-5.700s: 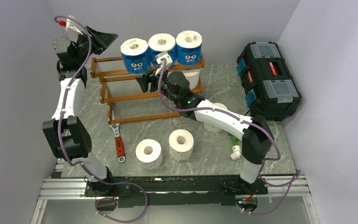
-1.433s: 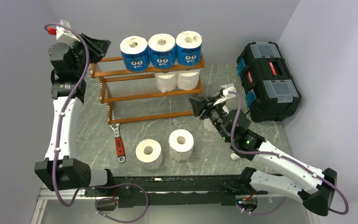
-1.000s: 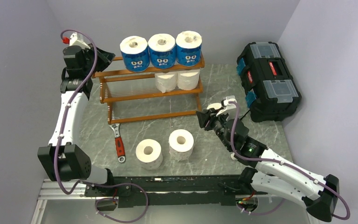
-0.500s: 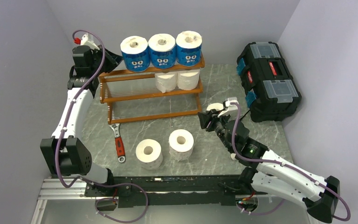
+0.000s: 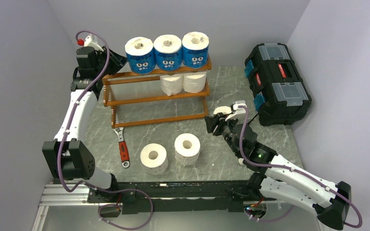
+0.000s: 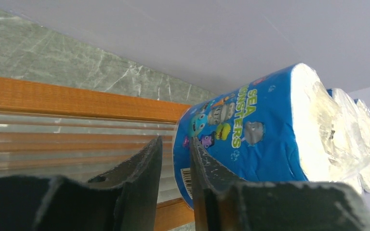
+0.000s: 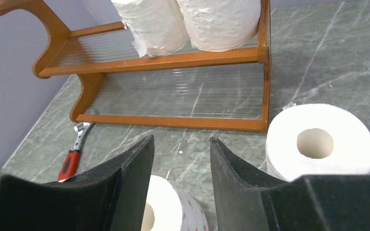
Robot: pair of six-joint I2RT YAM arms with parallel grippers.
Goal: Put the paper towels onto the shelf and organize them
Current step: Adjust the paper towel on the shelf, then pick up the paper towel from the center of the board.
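Observation:
The shelf [image 5: 125, 98] carries three blue-wrapped paper towels [image 5: 167, 52] on its top tier and two plain white ones [image 5: 183, 83] on the middle tier. Two white rolls [image 5: 154, 159] stand on the table in front, and another [image 5: 219, 111] peeks out behind my right gripper [image 5: 211, 124]. That gripper hovers open and empty; in the right wrist view it [image 7: 181, 139] sits above one roll [image 7: 173, 207] with another [image 7: 320, 142] to its right. My left gripper [image 5: 115, 60] is at the top tier's left end. Its fingers [image 6: 176, 140] stand slightly apart, empty, beside the blue roll [image 6: 241, 139].
A black toolbox [image 5: 277, 82] stands at the right, beside the wall. A red-handled wrench [image 5: 122, 147] lies in front of the shelf's left end. A white pipe fitting [image 5: 243, 156] lies by the right arm. Walls close in at the back and on both sides.
My left gripper has come down to the top tier's left end and its fingers have drawn closer together. My right arm drew back from the shelf, dropped over the table and closed a little.

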